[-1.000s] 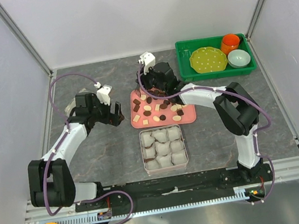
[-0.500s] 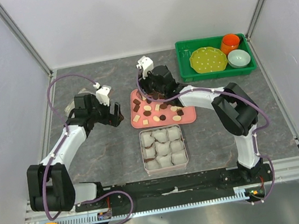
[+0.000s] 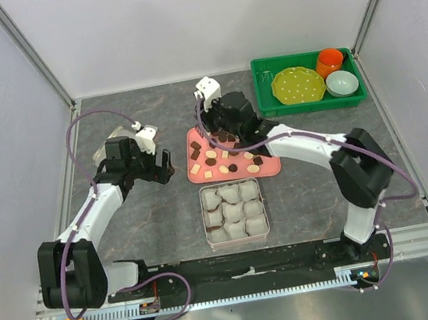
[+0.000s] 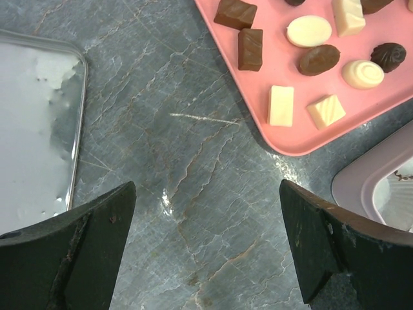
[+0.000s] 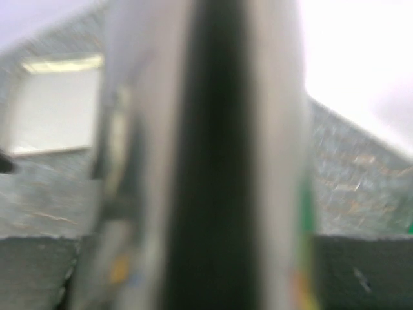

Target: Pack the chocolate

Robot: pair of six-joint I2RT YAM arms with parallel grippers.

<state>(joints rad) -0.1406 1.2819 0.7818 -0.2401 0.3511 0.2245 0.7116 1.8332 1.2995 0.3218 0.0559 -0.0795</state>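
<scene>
The right gripper (image 3: pixel 220 132) hangs high over the far left corner of the pink tray (image 3: pixel 269 170), much where it was a second ago. The elbow (image 3: pixel 361 172) behind it has swung out to the right and toward the near edge, so the arm now reaches in longer and flatter. Its own camera gives only a blur, a dark band between pale streaks, and from above the wrist hides the fingers. I cannot tell whether the jaws are wide or narrow, or whether a piece has been picked up. My judgement is that it is holding a long thing above that corner, with the pick not yet proven.

The chocolate (image 4: pixel 309 31), in dark and cream pieces, lies spread over the tray, beneath the right jaws and on their near side. The tin (image 3: pixel 204 219) of paper cups (image 3: pixel 232 206) sits just nearer than the tray. No piece shows in any cup, so the packing looks barely begun.

The left gripper (image 4: pixel 206 194) has drawn back a little to the left, away from the tray. Its jaws stand wide with only bare table (image 4: pixel 193 129) between them. The tray's corner lies ahead and to their right, and the lid (image 4: pixel 39 129) ahead and to their left. It holds nothing.
</scene>
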